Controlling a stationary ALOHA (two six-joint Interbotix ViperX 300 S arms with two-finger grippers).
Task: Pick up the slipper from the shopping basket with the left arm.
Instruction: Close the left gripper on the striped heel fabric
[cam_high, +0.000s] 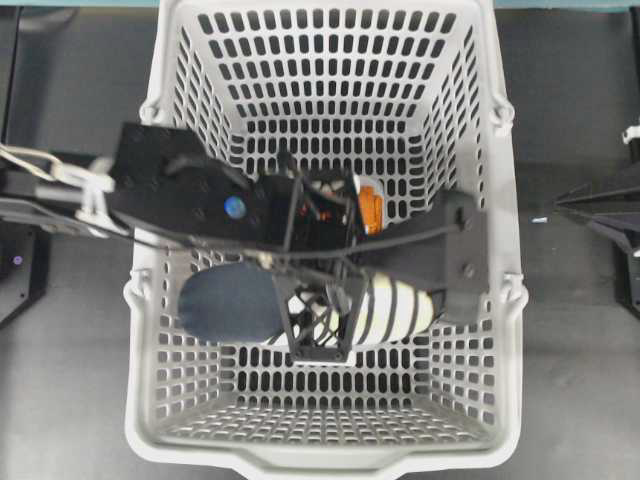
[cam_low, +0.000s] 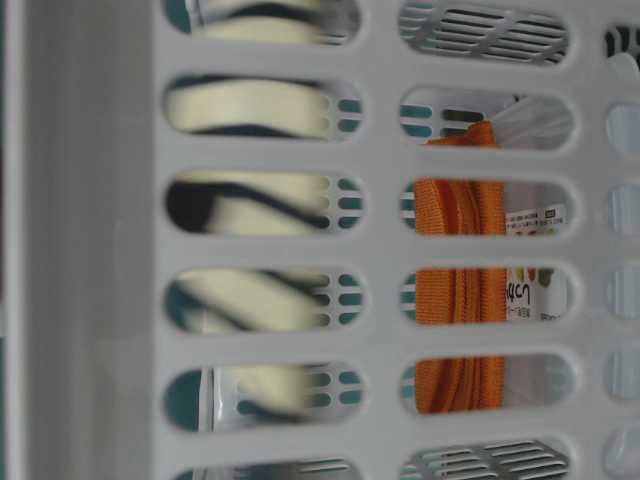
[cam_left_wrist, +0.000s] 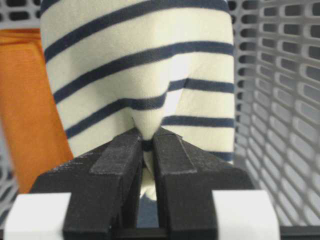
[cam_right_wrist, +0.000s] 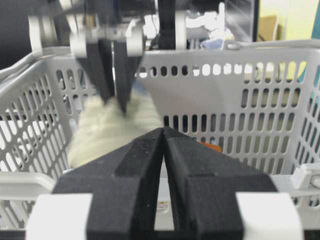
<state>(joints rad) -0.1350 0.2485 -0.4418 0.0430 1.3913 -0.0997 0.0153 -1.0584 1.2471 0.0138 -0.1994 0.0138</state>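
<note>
The slipper (cam_high: 395, 310), cream with navy stripes and a navy heel, is held up off the floor of the grey shopping basket (cam_high: 500, 330). The left arm (cam_high: 235, 207) reaches in from the left. My left gripper (cam_high: 322, 318) sits over the slipper's middle. In the left wrist view the left gripper (cam_left_wrist: 147, 132) is shut, pinching a fold of the slipper's (cam_left_wrist: 140, 60) striped upper. The right wrist view shows the left gripper (cam_right_wrist: 114, 102) on the blurred slipper (cam_right_wrist: 107, 132). My right gripper (cam_right_wrist: 163, 131) is shut and empty outside the basket's (cam_right_wrist: 225, 100) rim.
A folded orange cloth (cam_high: 371, 207) with a printed label lies in the basket behind the slipper, also seen as the orange cloth (cam_low: 460, 300) through the slotted wall (cam_low: 380, 240). The basket's grey handle (cam_high: 465, 255) hangs on the right. The right arm (cam_high: 600, 205) rests at the right edge.
</note>
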